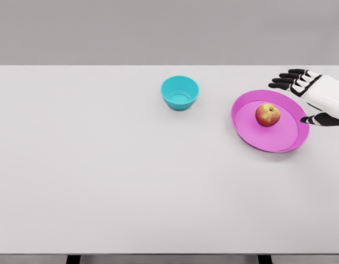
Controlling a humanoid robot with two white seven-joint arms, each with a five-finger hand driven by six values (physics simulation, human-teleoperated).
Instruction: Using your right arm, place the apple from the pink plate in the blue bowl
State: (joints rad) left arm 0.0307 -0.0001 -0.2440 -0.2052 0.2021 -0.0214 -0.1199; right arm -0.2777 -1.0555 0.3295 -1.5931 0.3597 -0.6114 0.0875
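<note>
Apple (267, 115) sits on pink plate (251, 129); right hand (317, 96), wrist cut off, spreads empty fingers (284, 80) beside it.

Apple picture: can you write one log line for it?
apple on pink plate | blue bowl empty | right hand open beside plate

All we've really got besides the main stuff is a big flat pale grey tabletop (103, 176), a plain grey wall (158, 30) behind it, two dark legs (73, 259) underneath.

White table (103, 181) — blue bowl (179, 92), pink plate (251, 135)
</note>
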